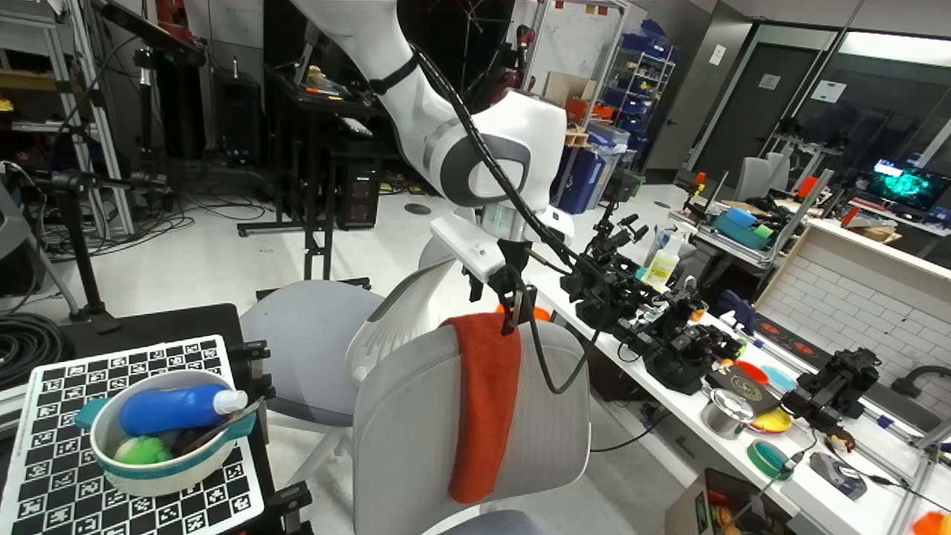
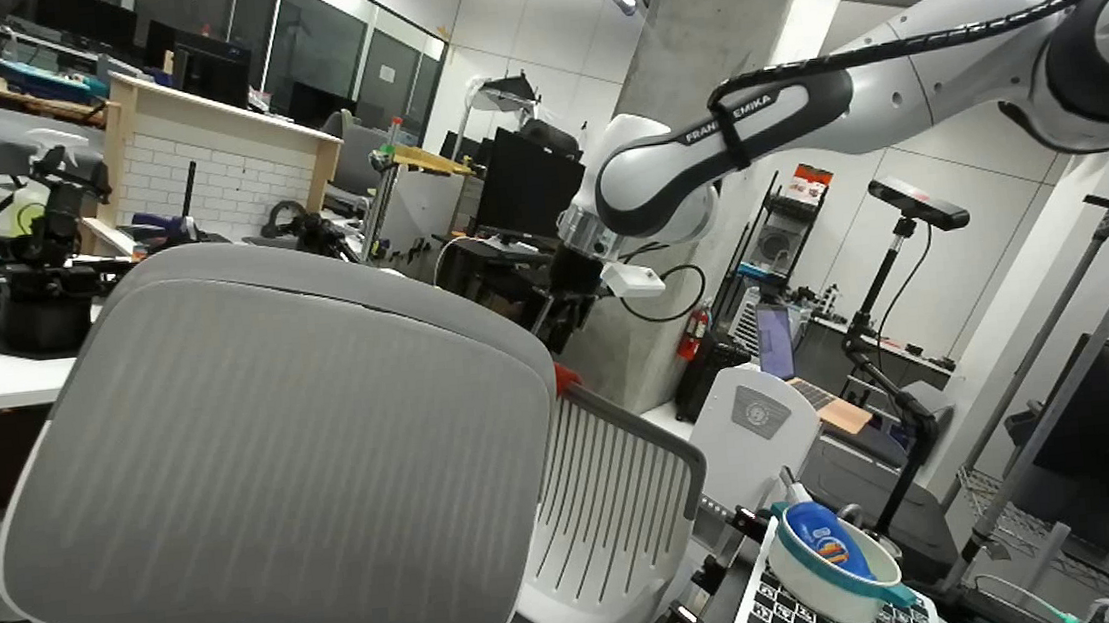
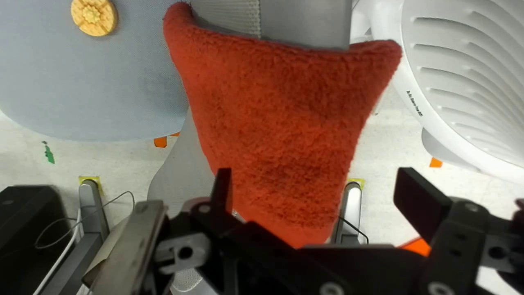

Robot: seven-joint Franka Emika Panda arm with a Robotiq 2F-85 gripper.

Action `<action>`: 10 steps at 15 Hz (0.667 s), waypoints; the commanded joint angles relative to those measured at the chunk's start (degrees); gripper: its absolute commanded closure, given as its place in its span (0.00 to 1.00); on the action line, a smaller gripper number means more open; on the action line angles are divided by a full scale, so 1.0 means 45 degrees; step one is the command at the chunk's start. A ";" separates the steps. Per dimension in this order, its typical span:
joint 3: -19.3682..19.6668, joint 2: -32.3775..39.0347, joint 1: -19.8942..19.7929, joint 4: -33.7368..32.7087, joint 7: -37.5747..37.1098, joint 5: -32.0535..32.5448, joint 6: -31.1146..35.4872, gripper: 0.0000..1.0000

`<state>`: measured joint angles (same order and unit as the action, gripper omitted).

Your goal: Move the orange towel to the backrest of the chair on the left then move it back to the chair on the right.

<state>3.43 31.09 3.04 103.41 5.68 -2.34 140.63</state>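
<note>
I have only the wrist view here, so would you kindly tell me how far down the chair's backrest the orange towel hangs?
Observer: In an exterior view, on the side that shows there, the orange towel hangs nearly to the lower edge of the grey backrest.
Operator: Thank you; does anything dangle near my gripper that I should mind?
Observer: Yes, a black cable loops out beside it in both exterior views.
Operator: And is anything set down nearby, outside my picture?
Observer: A pot with a blue bottle in it stands on a black-and-white patterned board.
</note>
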 commanded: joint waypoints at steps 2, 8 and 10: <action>-0.0292 0.0868 -0.0279 -0.1030 -0.0338 0.0319 -0.0412 0.25; -0.0266 0.0891 -0.0188 -0.1124 -0.0440 0.0563 -0.0558 0.67; -0.0283 0.0413 -0.0116 -0.0777 -0.0420 0.0773 -0.0588 0.79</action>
<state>3.43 35.17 2.67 99.45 4.80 -0.71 140.02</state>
